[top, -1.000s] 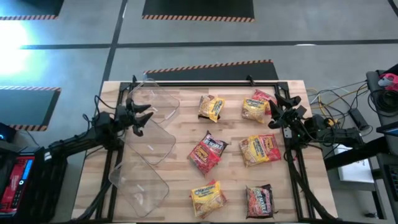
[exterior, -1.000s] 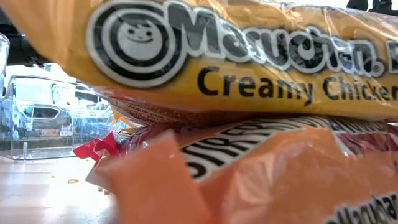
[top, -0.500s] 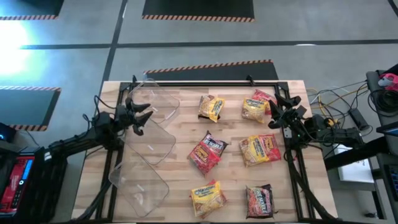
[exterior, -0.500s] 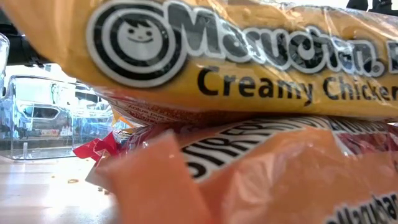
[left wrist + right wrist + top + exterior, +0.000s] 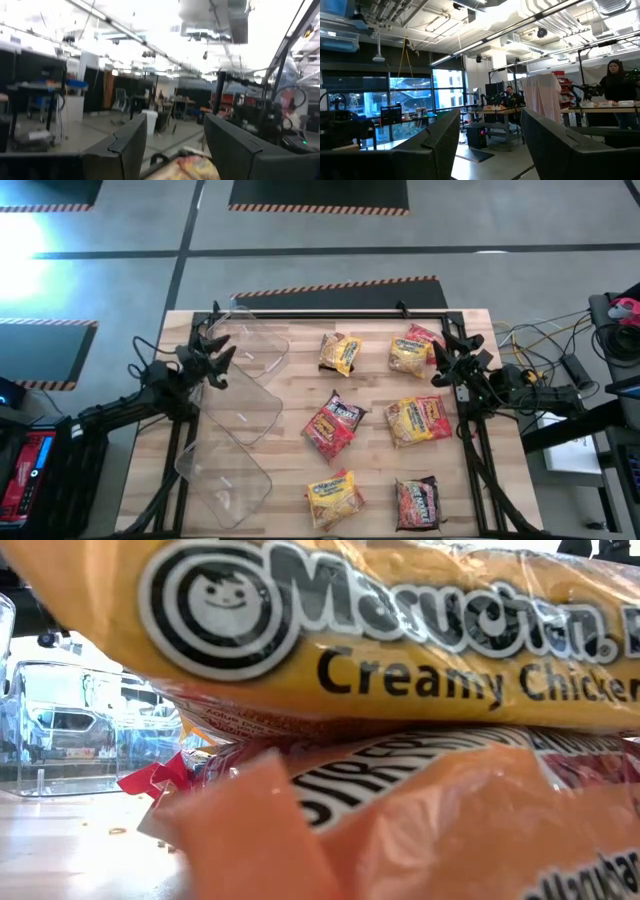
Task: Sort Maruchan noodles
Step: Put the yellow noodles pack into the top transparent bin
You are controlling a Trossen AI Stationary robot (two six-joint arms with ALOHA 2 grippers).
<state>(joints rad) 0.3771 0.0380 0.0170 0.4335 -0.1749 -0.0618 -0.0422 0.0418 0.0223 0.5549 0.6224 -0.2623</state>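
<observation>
Several Maruchan noodle packets lie flat on the wooden table: a dark-and-yellow one (image 5: 340, 352), a yellow-and-red one (image 5: 415, 348), a red one (image 5: 333, 423), a yellow-and-red one (image 5: 420, 420), a yellow one (image 5: 335, 498) and a dark red one (image 5: 417, 502). The low view is filled by a yellow Creamy Chicken packet (image 5: 400, 630) above an orange one (image 5: 450, 820). My left gripper (image 5: 213, 352) (image 5: 175, 145) is open at the table's left edge, raised, beside the clear bins. My right gripper (image 5: 445, 360) (image 5: 490, 145) is open at the right edge, raised, near the far right packet.
Three clear plastic bins (image 5: 248, 345) (image 5: 242, 405) (image 5: 225, 475) lie along the table's left side; one shows in the low view (image 5: 70, 730). A black frame rail (image 5: 320, 313) runs along the far edge. Cables and gear (image 5: 560, 365) sit off the table's right.
My left gripper has tipped upward and swung a little toward the table's far left corner, still open. The packets, the bins and my right arm have kept still.
</observation>
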